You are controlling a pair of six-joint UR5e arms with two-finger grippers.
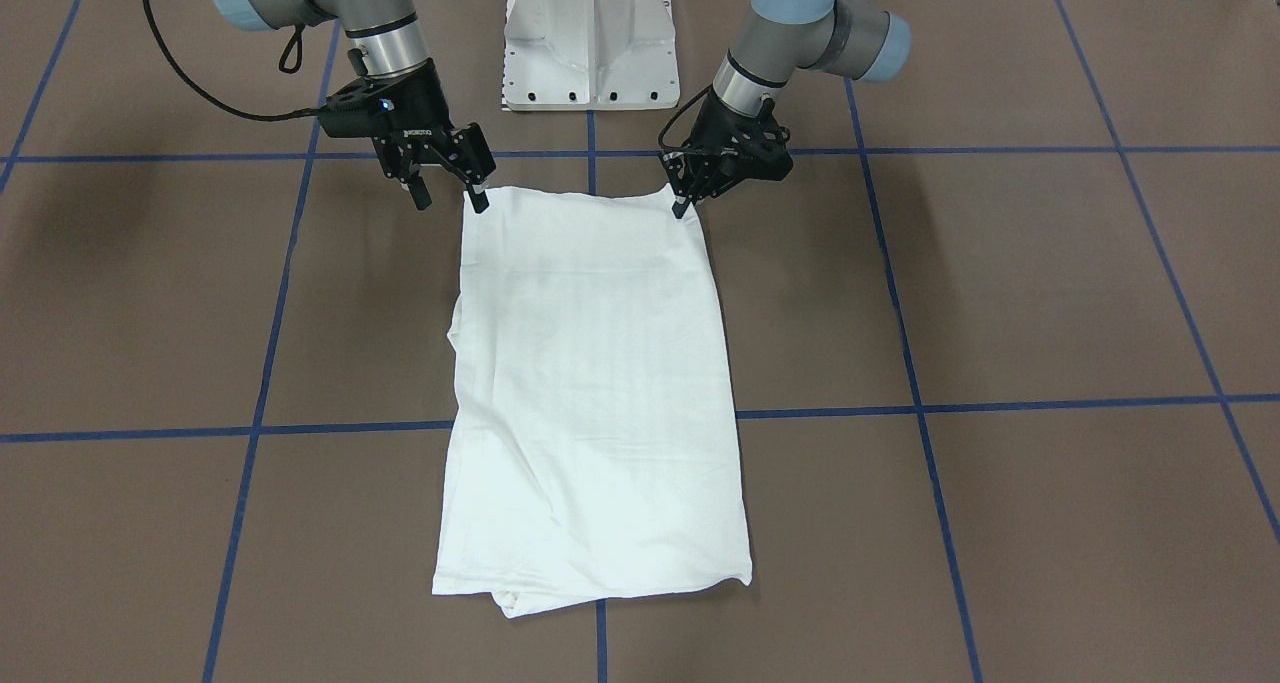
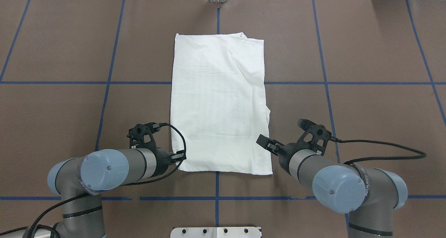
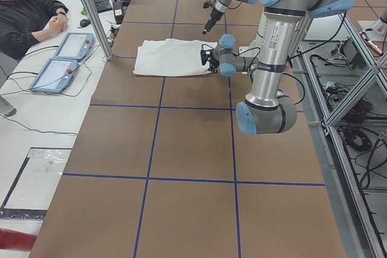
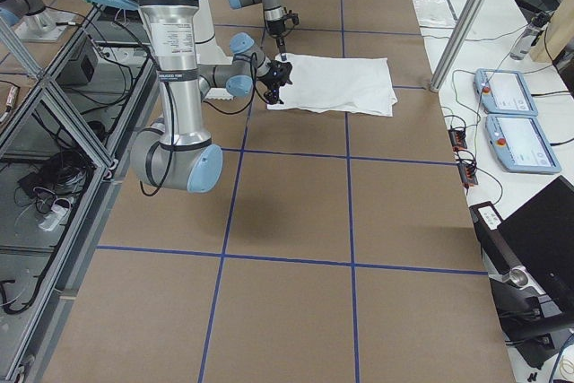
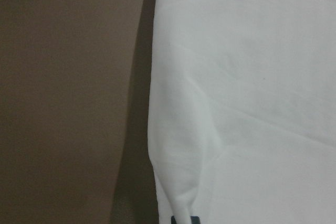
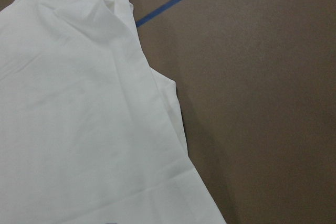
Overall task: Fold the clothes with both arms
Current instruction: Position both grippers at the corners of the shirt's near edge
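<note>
Lying flat on the desk (image 2: pixel 69 119): a white long-sleeved cotton T-shirt (image 2: pixel 219 102), folded to a tall rectangle, long axis 12 to 6 seen from overhead, lightly creased. At its 7 o'clock corner, grey-and-silver left arm (image 2: pixel 115 166), black left pincer (image 1: pixel 683 206) pinched on cloth. At 5 o'clock, right arm (image 2: pixel 334 182), right pincer (image 1: pixel 451 201) spread wide beside the corner.

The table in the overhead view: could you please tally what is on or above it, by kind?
white T-shirt: 1
robot arms: 2 (left arm, right arm)
grippers: 2 (left gripper, right gripper)
pedestal base: 1
Total: 6
</note>
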